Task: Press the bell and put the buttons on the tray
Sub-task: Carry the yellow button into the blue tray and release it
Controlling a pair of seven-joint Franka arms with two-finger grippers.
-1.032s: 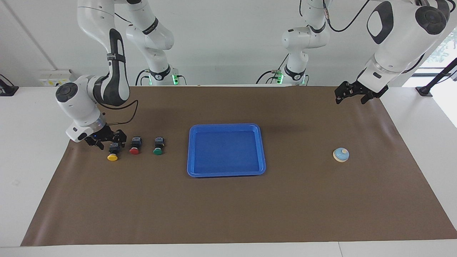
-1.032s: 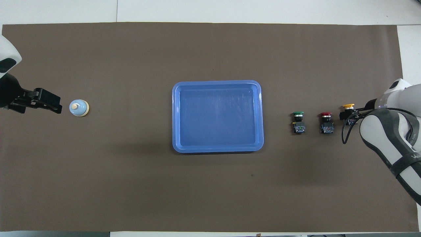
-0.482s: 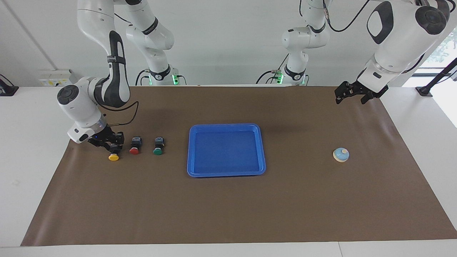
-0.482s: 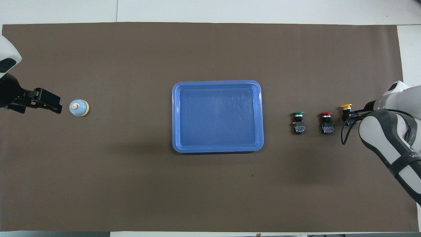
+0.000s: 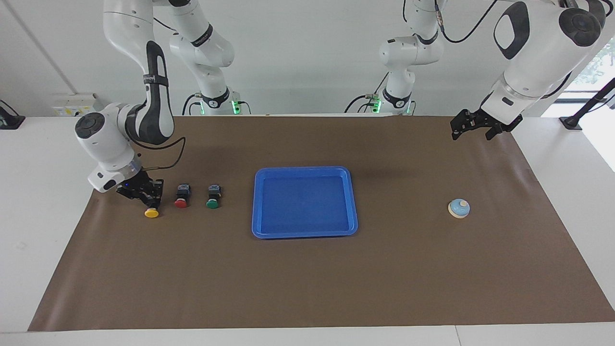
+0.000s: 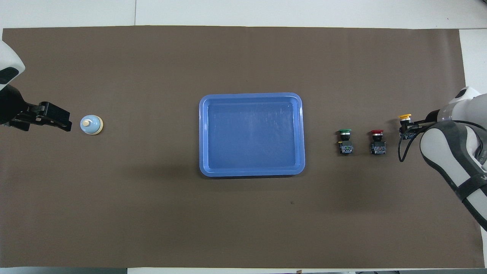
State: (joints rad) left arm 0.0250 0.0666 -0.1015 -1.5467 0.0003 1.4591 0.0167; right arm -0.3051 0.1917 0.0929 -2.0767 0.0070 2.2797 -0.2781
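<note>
The blue tray point(image 5: 305, 235) lies empty in the middle of the brown mat; it also shows in the overhead view point(image 6: 251, 173). The green button point(image 5: 212, 203) point(image 6: 345, 140) and the red button point(image 5: 181, 203) point(image 6: 378, 142) stand in a row toward the right arm's end. My right gripper point(image 5: 146, 194) point(image 6: 406, 128) is shut on the black body of the yellow button point(image 5: 152, 213) point(image 6: 405, 116), low at the mat. The light-blue bell point(image 5: 459, 208) point(image 6: 91, 125) sits toward the left arm's end. My left gripper point(image 5: 468, 129) point(image 6: 57, 121) waits in the air beside it.
The brown mat point(image 5: 307, 288) covers most of the white table. The right arm's forearm point(image 6: 452, 160) hangs over the mat's end next to the buttons. Bare mat lies between the tray and the bell.
My right gripper closed in on the yellow button's body and shifted it slightly away from the red button. The left arm, bell, tray, red and green buttons have not moved.
</note>
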